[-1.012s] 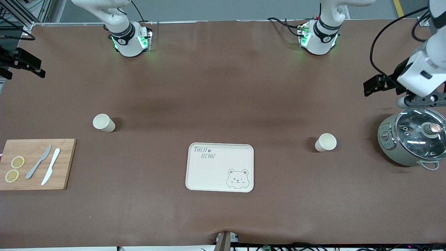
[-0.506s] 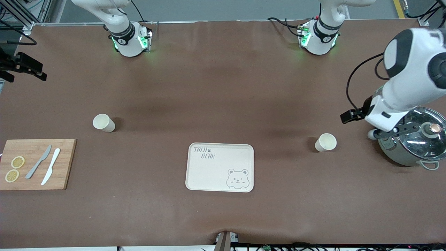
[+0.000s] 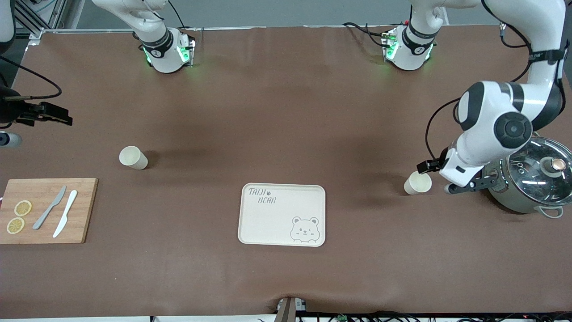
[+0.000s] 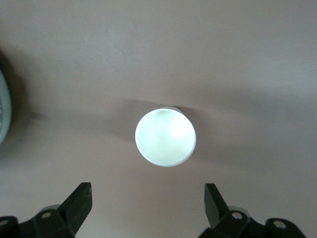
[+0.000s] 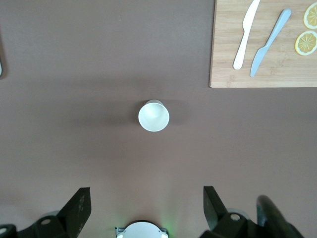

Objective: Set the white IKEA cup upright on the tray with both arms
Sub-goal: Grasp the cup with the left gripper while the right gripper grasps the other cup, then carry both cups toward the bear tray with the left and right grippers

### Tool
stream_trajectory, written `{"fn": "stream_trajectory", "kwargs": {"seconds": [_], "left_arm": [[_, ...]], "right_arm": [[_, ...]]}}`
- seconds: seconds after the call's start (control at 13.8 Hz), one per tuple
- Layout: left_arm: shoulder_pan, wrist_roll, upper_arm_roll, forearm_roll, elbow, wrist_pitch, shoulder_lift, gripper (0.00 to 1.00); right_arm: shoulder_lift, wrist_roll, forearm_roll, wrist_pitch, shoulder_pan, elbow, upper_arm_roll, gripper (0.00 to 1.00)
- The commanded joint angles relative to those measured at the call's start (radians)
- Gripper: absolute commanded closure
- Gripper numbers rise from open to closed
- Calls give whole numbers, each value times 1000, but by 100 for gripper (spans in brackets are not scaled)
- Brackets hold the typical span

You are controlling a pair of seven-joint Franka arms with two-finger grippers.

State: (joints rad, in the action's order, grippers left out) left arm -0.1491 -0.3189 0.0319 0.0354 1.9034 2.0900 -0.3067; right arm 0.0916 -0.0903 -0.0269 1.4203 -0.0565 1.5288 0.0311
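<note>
Two white cups stand mouth up on the brown table. One cup is toward the left arm's end, the other cup toward the right arm's end. The cream tray with the bear face lies between them, nearer the front camera, with nothing on it. My left gripper hangs open just beside the first cup; in the left wrist view the cup lies ahead of the open gripper. My right gripper is open at the table's edge, apart from the second cup, empty.
A grey pot with a glass lid stands close to the left arm's hand. A wooden cutting board with two knives and lemon slices lies near the second cup. The arm bases stand along the back edge.
My left arm has swung from over the pot toward the nearby cup and come lower. My right gripper has edged farther in over the table. Cups and tray have not moved.
</note>
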Motion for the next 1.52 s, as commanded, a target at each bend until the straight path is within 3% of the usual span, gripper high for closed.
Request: {"fn": "stream_trajectory", "kwargs": {"seconds": [0.0, 0.14, 0.36, 0.51, 0.72, 0.8, 0.87, 1.01, 1.08, 1.37, 1.45], "left_arm": [[19, 1, -6, -14, -20, 54, -87, 0], [43, 3, -6, -12, -23, 67, -109, 0], [40, 1, -7, -15, -18, 82, -135, 34], [46, 1, -7, -32, -20, 82, -153, 51], [45, 3, -7, -81, -30, 82, -180, 57], [42, 0, -6, -84, -32, 82, -183, 64], [43, 1, -6, -83, -33, 82, -190, 71], [43, 1, -6, -84, -44, 81, -198, 100], [40, 3, -6, -83, -46, 78, -195, 100], [14, -2, -26, -74, -64, 20, -122, 100], [10, -11, -52, -72, -95, -34, -105, 100]], "right_arm": [[5, -5, -18, 32, -25, 20, -11, 0], [2, -5, -15, 119, -23, 117, -11, 0], [-1, -5, -11, 299, -49, 301, -13, 0], [2, -5, -10, 406, -55, 391, -13, 0], [5, -5, -8, 599, -58, 539, -11, 0], [11, -5, -7, 677, -68, 589, -13, 0], [25, -5, -5, 751, -77, 638, -13, 0], [63, -9, -4, 821, -86, 688, -13, 0], [78, -9, -4, 827, -94, 689, -13, 11], [151, -9, 1, 923, -109, 708, -13, 36], [158, -8, 1, 946, -109, 721, -13, 50]]}}
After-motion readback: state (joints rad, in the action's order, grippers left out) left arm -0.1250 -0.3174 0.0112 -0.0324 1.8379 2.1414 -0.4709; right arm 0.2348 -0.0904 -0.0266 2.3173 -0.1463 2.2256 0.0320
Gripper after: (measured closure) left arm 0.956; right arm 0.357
